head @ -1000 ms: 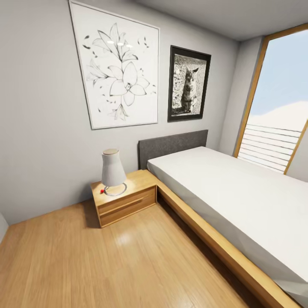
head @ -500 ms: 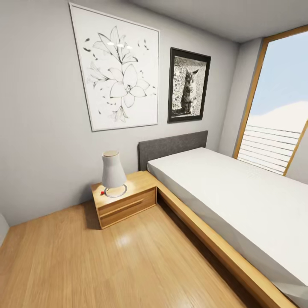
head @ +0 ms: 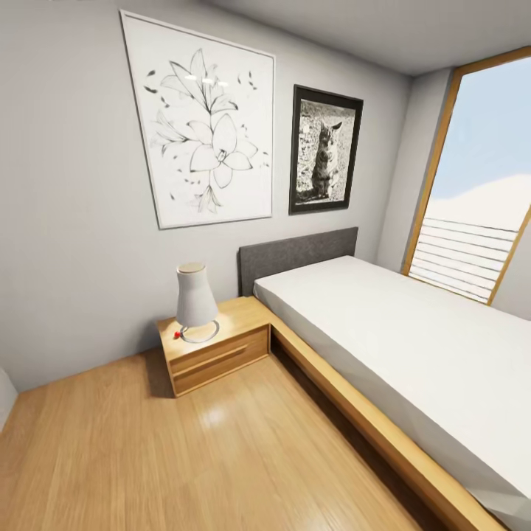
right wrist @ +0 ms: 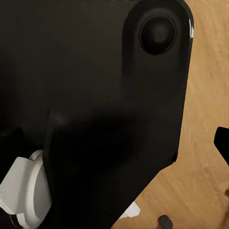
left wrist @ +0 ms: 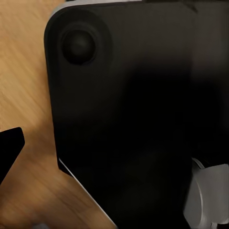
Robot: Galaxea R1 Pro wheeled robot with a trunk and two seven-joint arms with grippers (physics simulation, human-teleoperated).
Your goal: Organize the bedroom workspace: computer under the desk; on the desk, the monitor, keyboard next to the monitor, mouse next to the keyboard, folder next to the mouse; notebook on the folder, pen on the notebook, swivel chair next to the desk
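From the head view, the robot faces a bed (head: 413, 339) with a grey headboard (head: 295, 254), a low wooden nightstand (head: 214, 343) beside it carrying a white lamp (head: 195, 299) and a tiny red object (head: 176, 333), two framed pictures (head: 203, 122) on the grey wall, and a tall window (head: 479, 192). None of the workspace items appear here; where the computer, monitor, keyboard, folder, notebook, pen, chair and their table stand cannot be told from this corner of the room. The likely trouble is in the driving: turning the base this close to the bed frame or nightstand could clip the wood or topple the lamp, and heading further into this corner wastes travel.

The left wrist view looks down on a black rounded part of the robot's own body (left wrist: 124, 105) over the wood floor (left wrist: 24, 71); a dark tip at the edge may be a finger, but whether the jaws are spread or pressed together I cannot tell.

The right wrist view mirrors it: black body panel (right wrist: 95, 95), wood floor (right wrist: 205, 119), the jaws' state likewise unreadable.
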